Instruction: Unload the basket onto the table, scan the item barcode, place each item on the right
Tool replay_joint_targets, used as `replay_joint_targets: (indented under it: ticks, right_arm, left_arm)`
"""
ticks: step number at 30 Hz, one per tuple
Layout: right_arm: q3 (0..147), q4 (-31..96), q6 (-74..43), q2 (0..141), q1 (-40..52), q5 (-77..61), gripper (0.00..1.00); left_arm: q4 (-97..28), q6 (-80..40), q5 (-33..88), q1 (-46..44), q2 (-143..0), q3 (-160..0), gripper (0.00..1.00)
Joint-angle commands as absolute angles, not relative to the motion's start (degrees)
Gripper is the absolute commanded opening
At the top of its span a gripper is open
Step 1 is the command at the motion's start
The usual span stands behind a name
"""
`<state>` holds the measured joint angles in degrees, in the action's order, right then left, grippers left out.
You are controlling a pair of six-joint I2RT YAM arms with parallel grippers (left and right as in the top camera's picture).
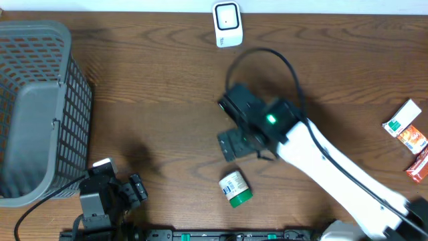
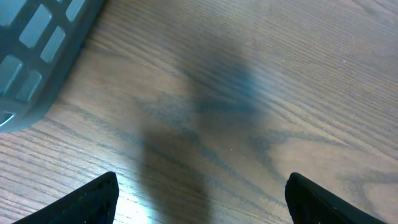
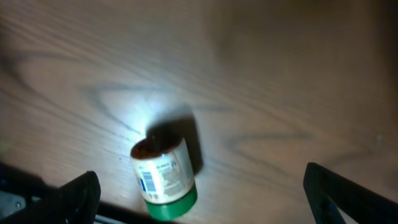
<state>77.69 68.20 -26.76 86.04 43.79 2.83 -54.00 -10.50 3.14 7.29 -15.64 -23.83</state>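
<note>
The item is a small bottle (image 1: 235,188) with a white label and green cap, lying on its side on the wooden table near the front edge. A barcode shows on its label in the right wrist view, where the bottle (image 3: 163,180) lies low in the picture, nearer the left finger. My right gripper (image 1: 231,143) hangs open a little behind the bottle, holding nothing; its fingers (image 3: 79,196) stand wide apart around the right gripper (image 3: 202,200) midpoint. A white scanner (image 1: 227,24) stands at the table's back edge. My left gripper (image 1: 136,189) is open and empty over bare wood, as is the left gripper (image 2: 199,205) in its own view.
A grey mesh basket (image 1: 40,110) fills the left side, and its corner (image 2: 37,56) shows in the left wrist view. Three small packets lie at the far right: a white-green box (image 1: 404,118), an orange one (image 1: 413,139) and a red one (image 1: 418,165).
</note>
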Motion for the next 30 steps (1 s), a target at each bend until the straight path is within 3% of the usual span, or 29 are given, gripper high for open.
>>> replay_joint_targets:
  ticks: [1, 10, 17, 30]
  right_arm:
    - [68.4, 62.8, -32.7, 78.9, 44.4, 1.2, 0.99]
    - [50.1, 48.5, -34.2, 75.0, 51.7, -3.8, 0.99]
    - [46.0, 47.3, -40.4, 75.0, 57.1, -0.6, 0.99]
    - [36.5, 39.0, -57.6, 75.0, 69.8, 18.8, 0.99]
  left_arm:
    - [-54.2, -10.2, 3.6, 7.3, -15.5, -24.2, 0.86]
    - [-54.2, -10.2, 3.6, 7.3, -15.5, -24.2, 0.86]
    - [-54.2, -10.2, 3.6, 7.3, -15.5, -24.2, 0.86]
    - [-54.2, -10.2, 3.6, 7.3, -15.5, -24.2, 0.86]
